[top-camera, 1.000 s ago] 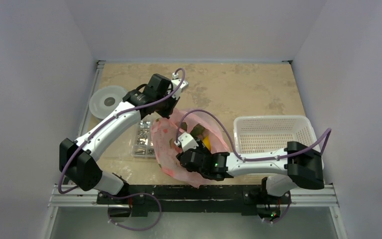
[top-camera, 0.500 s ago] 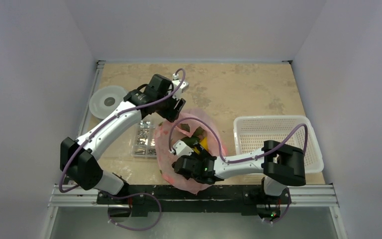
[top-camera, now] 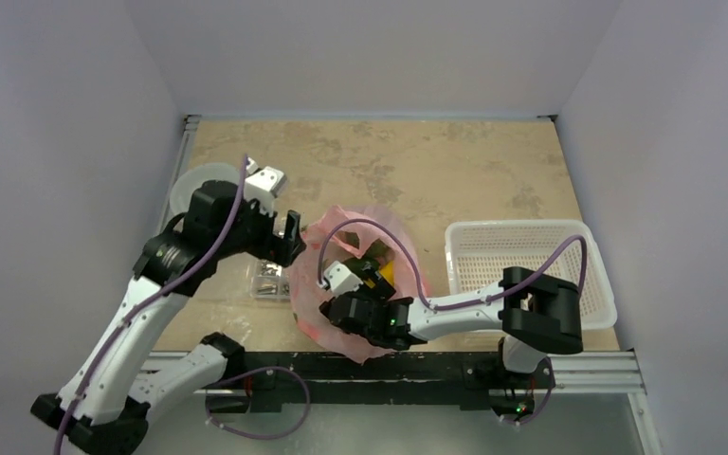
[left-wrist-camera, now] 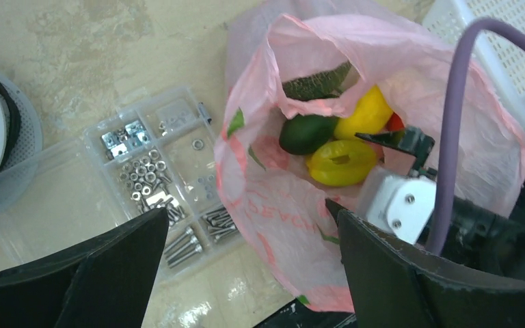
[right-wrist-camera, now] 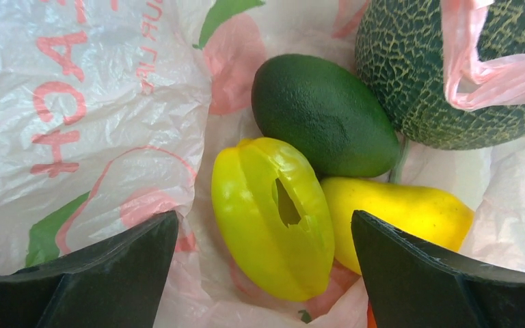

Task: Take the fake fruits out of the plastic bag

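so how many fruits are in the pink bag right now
4 for sure, by the right wrist view: dark green oval mid-bag, ridged yellow piece below it, smooth yellow one at its right, netted melon top right. A red sliver beside them may be a fifth, mostly hidden.

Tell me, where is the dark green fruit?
In the right wrist view, the dark green fruit lies inside the pink bag, between the ridged yellow fruit and the netted melon.
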Controlling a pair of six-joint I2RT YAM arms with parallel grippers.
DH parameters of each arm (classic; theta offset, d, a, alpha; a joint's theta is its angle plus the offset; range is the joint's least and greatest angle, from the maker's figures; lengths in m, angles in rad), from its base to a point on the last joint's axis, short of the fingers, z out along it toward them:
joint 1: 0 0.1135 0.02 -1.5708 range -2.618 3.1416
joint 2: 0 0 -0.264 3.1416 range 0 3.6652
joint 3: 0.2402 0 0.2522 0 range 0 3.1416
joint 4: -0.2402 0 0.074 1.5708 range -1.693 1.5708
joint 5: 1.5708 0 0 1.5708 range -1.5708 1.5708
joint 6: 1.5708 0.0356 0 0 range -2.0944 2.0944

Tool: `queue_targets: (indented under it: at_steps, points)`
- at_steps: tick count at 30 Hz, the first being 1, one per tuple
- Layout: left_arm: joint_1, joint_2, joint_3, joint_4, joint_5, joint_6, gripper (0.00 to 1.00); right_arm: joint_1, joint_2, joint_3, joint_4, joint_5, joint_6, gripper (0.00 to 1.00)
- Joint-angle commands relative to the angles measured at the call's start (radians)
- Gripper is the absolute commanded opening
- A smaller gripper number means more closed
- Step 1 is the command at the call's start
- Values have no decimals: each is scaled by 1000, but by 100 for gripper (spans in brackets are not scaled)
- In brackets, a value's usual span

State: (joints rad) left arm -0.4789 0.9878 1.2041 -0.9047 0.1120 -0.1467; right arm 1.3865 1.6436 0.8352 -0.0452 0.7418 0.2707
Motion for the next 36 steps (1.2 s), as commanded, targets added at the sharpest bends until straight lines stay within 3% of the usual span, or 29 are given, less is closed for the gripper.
queue_targets:
  at_steps: [1, 3, 7, 10, 17, 19, 22, 23, 27, 30, 36]
  points:
    - [0, -120, -131, -3, 56, -33, 92, -18, -30, -12, 112, -2, -1, 96]
    - [1, -130, -185, 25, 53, -34, 91, -24, -25, -7, 118, -18, -13, 92]
    - [1, -63, -225, 39, 79, -26, 90, -25, -15, 6, 106, -4, -32, 74]
    - [1, -60, -290, 89, 107, -13, 87, -31, -3, -1, 113, -24, -59, 75]
    - [5, -23, -321, 104, 51, -11, 57, -32, 34, -11, 118, -24, -77, 81]
    - [5, -13, -319, 105, 49, -11, 49, -31, 60, 3, 116, -24, -75, 78]
    - [5, 10, -314, 102, 51, -17, 25, -32, 89, 32, 85, -18, -56, 70]
    - [5, 15, -314, 100, 52, -20, 21, -32, 86, 36, 88, -18, -54, 66]
    - [5, 0, -319, 98, 51, -27, 10, -32, 51, 34, 104, 7, -42, 56]
    - [5, -20, -326, 99, 38, -36, 8, -31, -4, 36, 89, 20, -24, 43]
    - [4, -19, -327, 92, 29, -46, 0, -33, -151, -19, 133, 32, -9, 38]
